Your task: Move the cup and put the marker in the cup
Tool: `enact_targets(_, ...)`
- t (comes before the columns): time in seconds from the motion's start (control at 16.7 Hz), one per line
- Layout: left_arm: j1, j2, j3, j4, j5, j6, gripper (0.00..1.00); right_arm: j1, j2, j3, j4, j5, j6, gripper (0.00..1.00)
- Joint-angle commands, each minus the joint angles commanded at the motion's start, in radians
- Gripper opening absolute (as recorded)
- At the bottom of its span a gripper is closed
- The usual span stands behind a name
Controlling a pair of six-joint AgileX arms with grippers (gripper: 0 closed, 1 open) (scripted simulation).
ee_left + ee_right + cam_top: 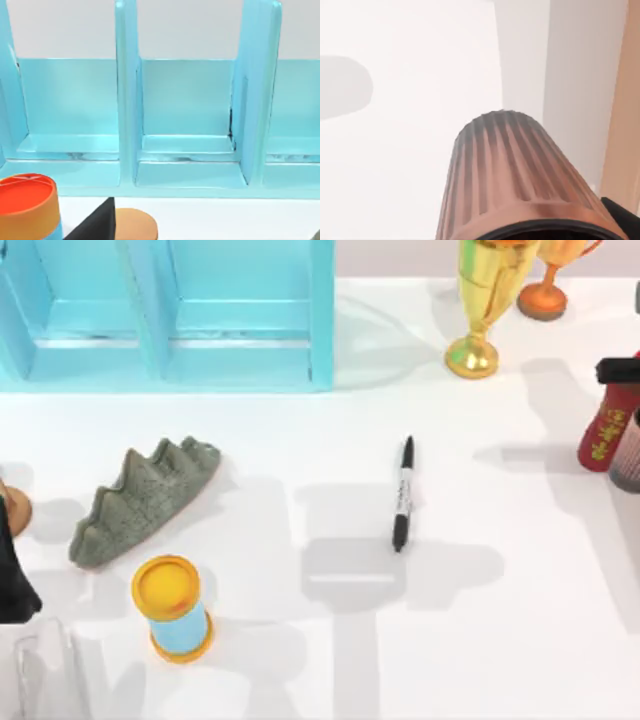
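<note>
Overhead, marker [402,494] lies flat mid-table, cap end toward the shelf [240,370], well apart from the blue cylinder [172,608] and grey rock [140,500]. Cup [626,452] sits at far right edge beside a red bottle [606,436]; right gripper's fingers: cannot tell. Left arm [12,570] parked at left edge.

Left wrist: shelf bays ahead; fingers' state cannot be told.

Right wrist: cup [510,175] close under the camera, ribbed side up. Judgement: cup move under way; set it upright near marker, on bare table.
</note>
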Motion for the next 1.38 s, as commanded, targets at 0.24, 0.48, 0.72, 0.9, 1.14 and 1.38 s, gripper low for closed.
enact_targets(0.24, 0.000, 0.000, 0.000, 0.000, 0.000, 0.000, 1.00, 0.095, 0.041, -0.038, 0.035, -0.002, 0.097, 0.00)
enact_targets(0.48, 0.000, 0.000, 0.000, 0.000, 0.000, 0.000, 1.00, 0.225, 0.074, -0.067, 0.104, 0.013, 0.225, 0.00)
enact_targets(0.72, 0.000, 0.000, 0.000, 0.000, 0.000, 0.000, 1.00, 0.329, 0.086, -0.095, 0.172, 0.031, 0.329, 0.00)
enact_targets(0.9, 0.000, 0.000, 0.000, 0.000, 0.000, 0.000, 1.00, 0.336, 0.086, -0.098, 0.178, 0.032, 0.337, 0.00)
enact_targets(1.14, 0.000, 0.000, 0.000, 0.000, 0.000, 0.000, 1.00, 0.333, 0.089, -0.113, 0.194, 0.030, 0.338, 0.00)
enact_targets(1.38, 0.000, 0.000, 0.000, 0.000, 0.000, 0.000, 1.00, 0.340, 0.110, -0.189, 0.305, 0.031, 0.342, 0.00)
